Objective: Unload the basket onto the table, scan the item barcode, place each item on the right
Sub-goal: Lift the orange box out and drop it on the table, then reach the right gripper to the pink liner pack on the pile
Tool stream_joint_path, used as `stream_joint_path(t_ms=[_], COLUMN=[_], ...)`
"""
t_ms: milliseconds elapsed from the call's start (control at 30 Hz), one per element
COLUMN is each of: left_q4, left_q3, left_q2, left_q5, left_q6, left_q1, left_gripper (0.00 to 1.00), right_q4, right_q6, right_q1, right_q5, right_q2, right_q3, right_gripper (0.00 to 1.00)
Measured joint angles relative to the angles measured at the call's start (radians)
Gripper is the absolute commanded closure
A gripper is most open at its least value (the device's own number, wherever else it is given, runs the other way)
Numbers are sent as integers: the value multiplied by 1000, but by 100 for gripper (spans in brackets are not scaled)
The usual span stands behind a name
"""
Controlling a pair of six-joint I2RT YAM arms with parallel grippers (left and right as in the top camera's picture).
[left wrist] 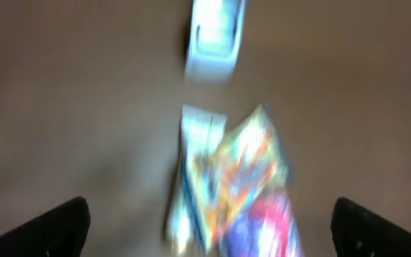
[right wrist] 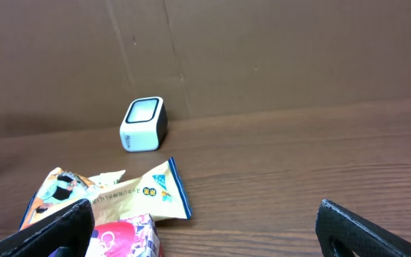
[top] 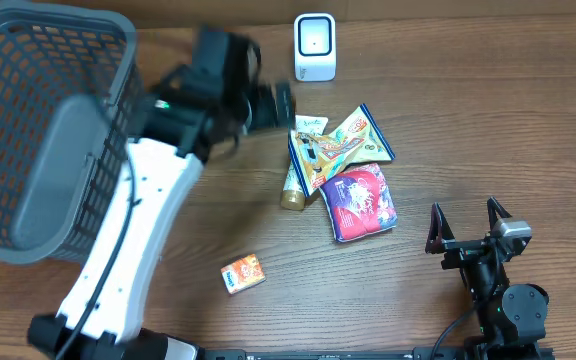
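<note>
Your left tool (top: 276, 104) hangs above the tabletop (top: 488, 120), just left of the heap of goods at its middle. Its fingers (left wrist: 52, 228) stand wide apart with nothing between them, though that wrist view is blurred. Your right tool (top: 465, 230) sits near the right end of the near edge, also wide and empty. The white barcode scanner (top: 315, 47) stands at the middle of the far edge. The yellow snack packet (top: 348, 140) lies in the heap, overlapping a gold-capped tube (top: 290, 185) and touching a red-and-purple packet (top: 361, 202). A small orange box (top: 242, 272) lies alone toward the near edge. A grey basket (top: 8, 100) fills the far left corner.
</note>
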Motion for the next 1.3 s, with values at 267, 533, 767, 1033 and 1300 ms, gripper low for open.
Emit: stream_joint_path(t_ms=[267, 533, 767, 1033, 1300], left_q4=[203, 121, 145, 154, 197], left_q3=[326, 435, 453, 408, 301], left_q2=[-10, -11, -12, -56, -118], left_q5=[-145, -250, -426, -504, -530], left_q6=[217, 378, 431, 446, 446], left_q1=[0, 0, 0, 0, 5], left_gripper=[0, 0, 0, 0, 0], right_q4=[15, -14, -306, -837, -1212], right_q6=[1, 11, 74, 176, 227], right_q1=[0, 0, 0, 0, 0], right_q5=[1, -55, -52, -2, -128], right_q2=[0, 20, 54, 381, 966], right_q3=[0, 7, 304, 835, 1308], right_gripper=[0, 0, 0, 0, 0])
